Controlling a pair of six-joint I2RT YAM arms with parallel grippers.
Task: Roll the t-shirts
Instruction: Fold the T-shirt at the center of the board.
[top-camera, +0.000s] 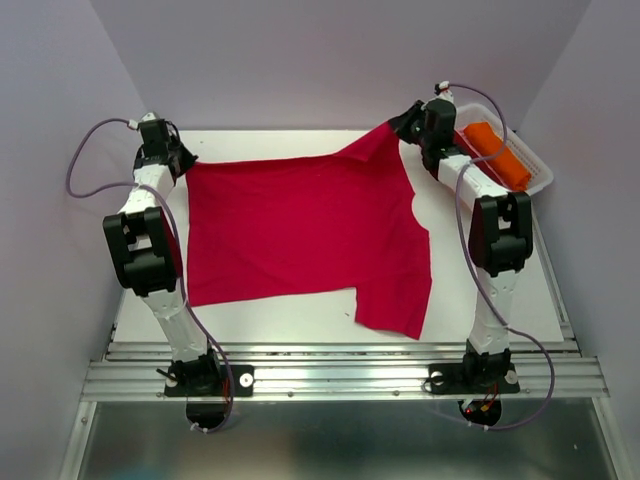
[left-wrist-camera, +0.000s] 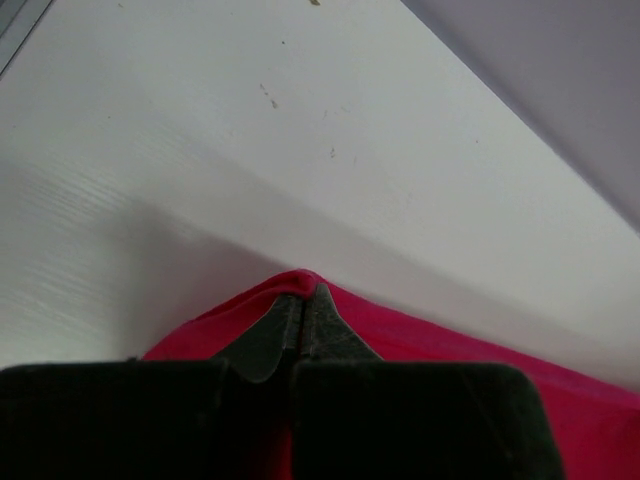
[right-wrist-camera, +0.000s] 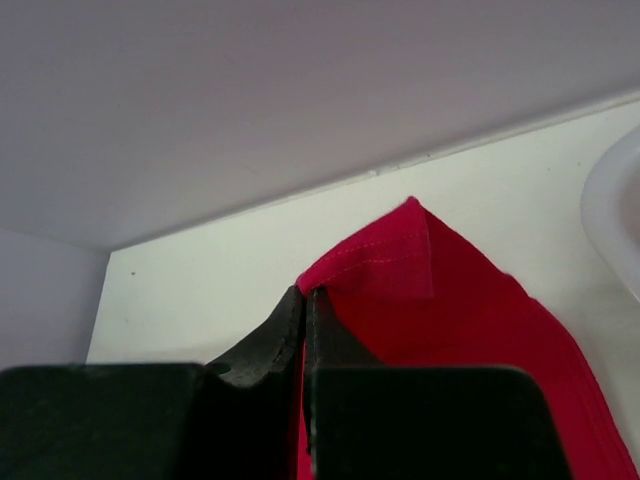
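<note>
The left hand (left-wrist-camera: 301, 295) is pressed together on the far left corner of the crimson t-shirt (top-camera: 300, 230). The right hand (right-wrist-camera: 306, 293) pinches its far right corner, where the stitched hem folds over. Both are near the back wall (top-camera: 330, 60). The soft, matte shirt lies spread across the smooth white counter (top-camera: 290, 318), one sleeve toward the near edge. An orange bundle (top-camera: 497, 155) lies in a clear bin (top-camera: 541, 180) at far right.

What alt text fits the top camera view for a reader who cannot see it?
A red t-shirt lies spread on a white table, its far corners pinched by the left claw and right claw. An orange bundle sits in a clear tub at far right.
</note>
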